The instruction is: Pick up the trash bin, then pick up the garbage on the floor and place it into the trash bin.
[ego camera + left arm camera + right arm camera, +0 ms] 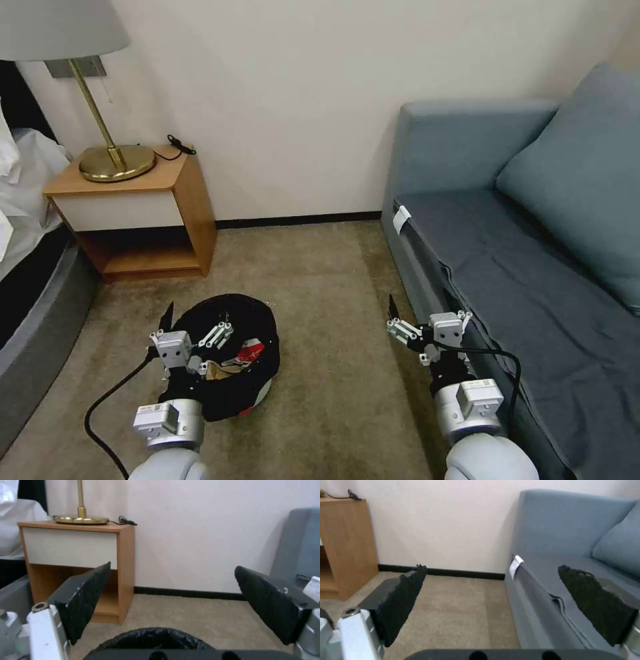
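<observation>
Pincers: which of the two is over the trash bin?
The left pincer, open above the trash bin with its black bag. The right pincer, also open, is beside the blue sofa over bare carpet.

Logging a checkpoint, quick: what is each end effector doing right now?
Left end effector: open, holding nothing, above the trash bin.
Right end effector: open, empty, beside the sofa edge.

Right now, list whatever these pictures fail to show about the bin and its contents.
- Trash bin, head view: its near side and part of its inside are hidden by the open left end effector and its wrist.
- Garbage inside, head view: brown paper and a red-and-white packet show; anything beneath is covered.
- Left wrist view: the bin is cut off by the bottom edge.
</observation>
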